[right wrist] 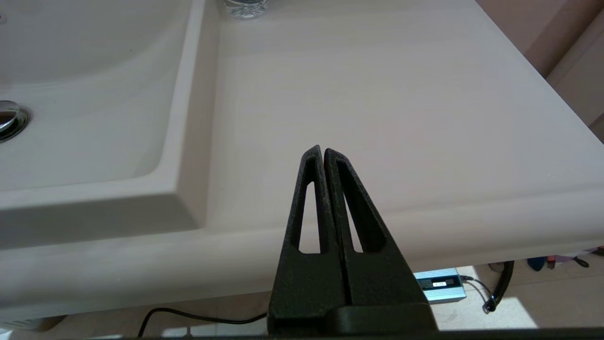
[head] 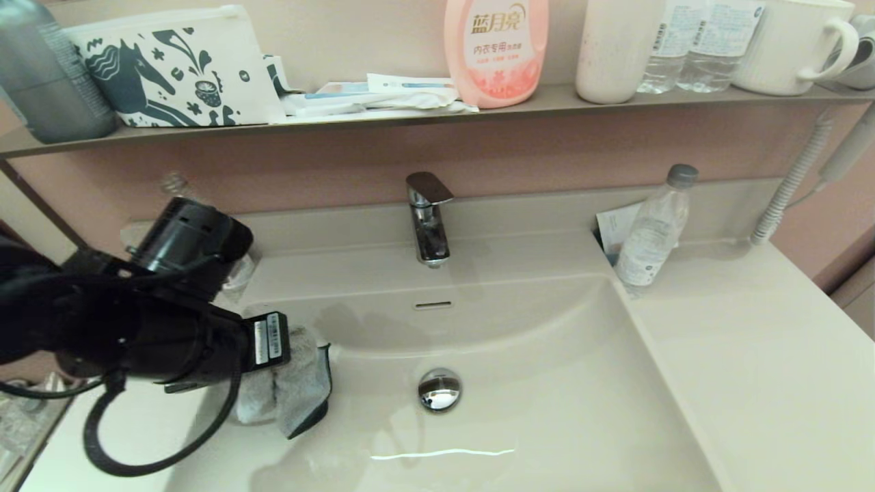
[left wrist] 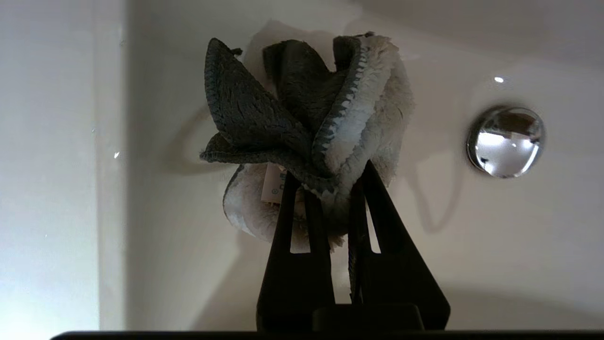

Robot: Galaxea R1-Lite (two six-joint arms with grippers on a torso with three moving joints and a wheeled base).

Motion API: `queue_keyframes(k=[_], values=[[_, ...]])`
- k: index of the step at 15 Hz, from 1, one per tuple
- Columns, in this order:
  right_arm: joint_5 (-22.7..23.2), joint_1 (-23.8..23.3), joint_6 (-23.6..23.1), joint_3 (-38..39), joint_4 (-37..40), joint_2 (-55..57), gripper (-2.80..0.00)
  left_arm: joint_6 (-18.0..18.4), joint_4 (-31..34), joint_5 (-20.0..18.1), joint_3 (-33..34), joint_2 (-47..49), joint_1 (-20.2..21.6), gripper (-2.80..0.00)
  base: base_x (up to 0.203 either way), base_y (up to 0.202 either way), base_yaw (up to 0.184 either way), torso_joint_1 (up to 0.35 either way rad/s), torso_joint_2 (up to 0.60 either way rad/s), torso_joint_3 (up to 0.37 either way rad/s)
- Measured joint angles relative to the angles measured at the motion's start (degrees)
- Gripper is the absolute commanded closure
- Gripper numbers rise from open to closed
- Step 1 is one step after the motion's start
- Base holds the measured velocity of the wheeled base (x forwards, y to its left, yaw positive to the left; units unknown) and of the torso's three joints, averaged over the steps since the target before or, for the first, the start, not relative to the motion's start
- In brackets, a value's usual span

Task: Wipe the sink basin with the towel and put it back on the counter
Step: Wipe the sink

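The towel point(head: 294, 383) is a bunched grey terry cloth, hanging over the left side of the cream sink basin point(head: 547, 383). My left gripper point(left wrist: 328, 182) is shut on the towel point(left wrist: 306, 123), its dark and pale folds sticking out past the fingertips. In the head view the left arm's black wrist hides the fingers. The chrome drain plug point(head: 439, 389) lies to the right of the towel, apart from it. My right gripper point(right wrist: 322, 152) is shut with nothing in it, parked in front of the counter point(right wrist: 401, 108), outside the head view.
A chrome faucet point(head: 428, 215) stands behind the basin above the overflow slot point(head: 433, 305). A clear water bottle point(head: 653, 229) stands on the counter point(head: 752, 355) at the basin's back right corner. The wall shelf point(head: 410, 116) carries a horse-print pouch point(head: 174, 68), bottles and cups.
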Motion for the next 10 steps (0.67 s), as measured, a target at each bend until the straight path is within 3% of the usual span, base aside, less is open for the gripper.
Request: queue_keyframes(k=[3, 6, 10], values=[[0.00, 0.00, 0.00, 0.00, 0.00, 0.00, 0.00, 2.97, -2.50, 0.38, 1.20, 3.39, -0.77, 0.00, 0.000, 0.000, 0.000, 0.000, 0.00, 0.000], [0.00, 0.00, 0.00, 0.00, 0.00, 0.00, 0.00, 2.52, -5.28, 1.18, 1.29, 7.16, -2.61, 0.00, 0.000, 0.000, 0.000, 0.000, 0.00, 0.000], [0.00, 0.00, 0.00, 0.00, 0.00, 0.00, 0.00, -0.79, -13.73, 6.68, 0.75, 15.09, -7.45, 0.00, 0.000, 0.000, 0.000, 0.000, 0.00, 0.000]])
